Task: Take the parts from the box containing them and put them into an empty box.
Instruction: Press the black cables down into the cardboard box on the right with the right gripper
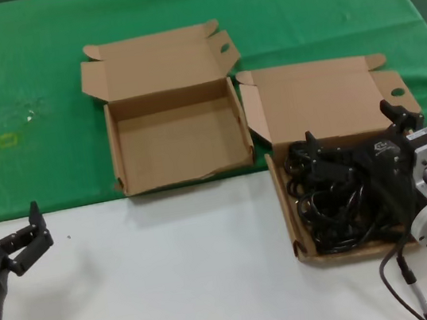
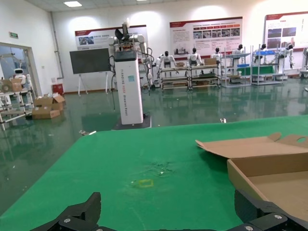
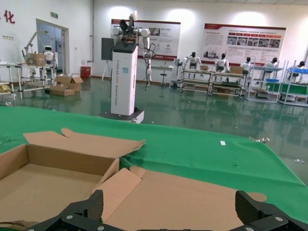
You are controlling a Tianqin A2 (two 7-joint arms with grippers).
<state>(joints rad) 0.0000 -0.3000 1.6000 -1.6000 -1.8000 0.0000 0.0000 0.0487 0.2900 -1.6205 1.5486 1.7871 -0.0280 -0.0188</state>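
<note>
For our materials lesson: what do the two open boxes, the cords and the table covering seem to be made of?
Both the empty box and the box holding the cords look like matt brown cardboard with creased flaps. The cords look like black rubbery plastic, slightly glossy and looping. The green cover seems to be matt cloth or felt.

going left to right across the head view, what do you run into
left gripper → yellowish stain on the green cloth → empty box → box of power cords → black power cords → right gripper
</note>
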